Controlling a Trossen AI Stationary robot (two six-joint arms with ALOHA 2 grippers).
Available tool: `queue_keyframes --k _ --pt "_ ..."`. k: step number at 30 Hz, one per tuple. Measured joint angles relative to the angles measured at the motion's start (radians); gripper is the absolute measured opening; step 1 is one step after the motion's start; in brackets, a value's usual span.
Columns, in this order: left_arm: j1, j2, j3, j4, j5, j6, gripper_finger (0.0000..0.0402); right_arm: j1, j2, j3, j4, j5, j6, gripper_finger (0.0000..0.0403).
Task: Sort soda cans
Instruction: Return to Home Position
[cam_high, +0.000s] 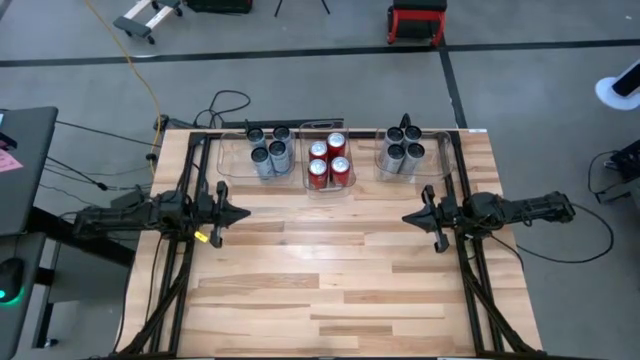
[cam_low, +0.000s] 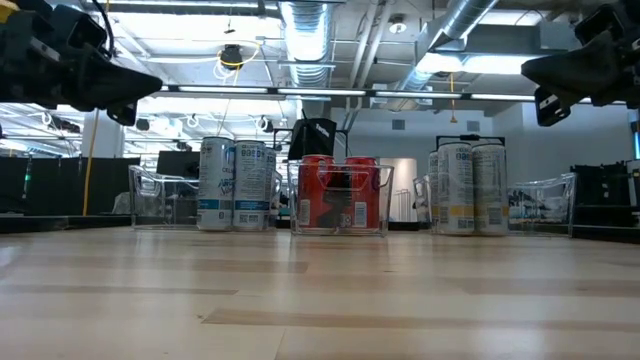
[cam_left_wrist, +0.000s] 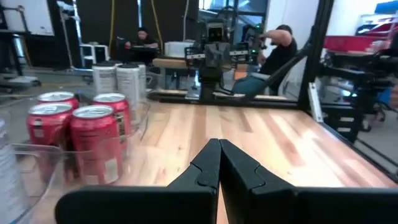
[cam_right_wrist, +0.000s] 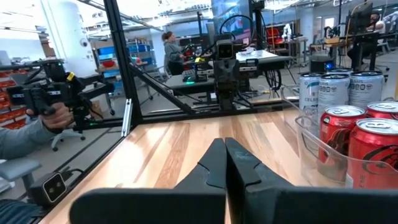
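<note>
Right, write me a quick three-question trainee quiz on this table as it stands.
1. True or false: the red cans stand in the middle bin of the three.
2. Pick one. The left gripper and right gripper are: A, open; B, shut and empty; C, shut on cans.
3. Fill in: the middle bin holds ____ red cans.
Key: 1 true; 2 B; 3 four.
</note>
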Motion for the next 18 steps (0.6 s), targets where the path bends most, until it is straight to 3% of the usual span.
queue_keyframes --k 8,13,18 --pt "-0.002 0.0 0.0 0.0 0.003 -0.017 0.0 0.0 0.0 0.0 0.001 0.003 -0.027 0.001" --pt "-0.002 0.001 0.0 0.013 -0.068 -0.03 0.0 0.007 0.0 0.019 0.026 0.003 -0.019 0.001" --pt "-0.002 0.002 0.0 0.013 -0.067 -0.038 0.0 0.014 0.0 0.019 0.012 0.003 -0.019 0.002"
